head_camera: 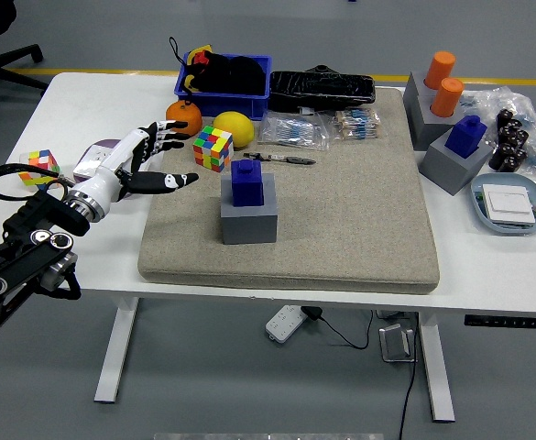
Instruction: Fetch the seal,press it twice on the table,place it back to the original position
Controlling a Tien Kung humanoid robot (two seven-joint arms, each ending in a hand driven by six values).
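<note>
Left hand (pixel 148 158) spread at mat (pixel 359 229) edge, seal (pixel 247 182) apart

White worktop (pixel 84 101) carries a beige mat (pixel 341 229). At the mat's far left corner: multicolour puzzle cube (pixel 213 148), lemon (pixel 234 128) and orange (pixel 184 116) just behind it. Blue bin (pixel 249 96) holding dark items sits at the far edge, black pouch (pixel 332 89) beside it. Clear packets (pixel 295 131) lie near a small tool (pixel 290 159). Second puzzle cube (pixel 40 166) near the left edge. Far right: grey block with two orange cylinders (pixel 443 82), and a light blue tray (pixel 510 206).
</note>
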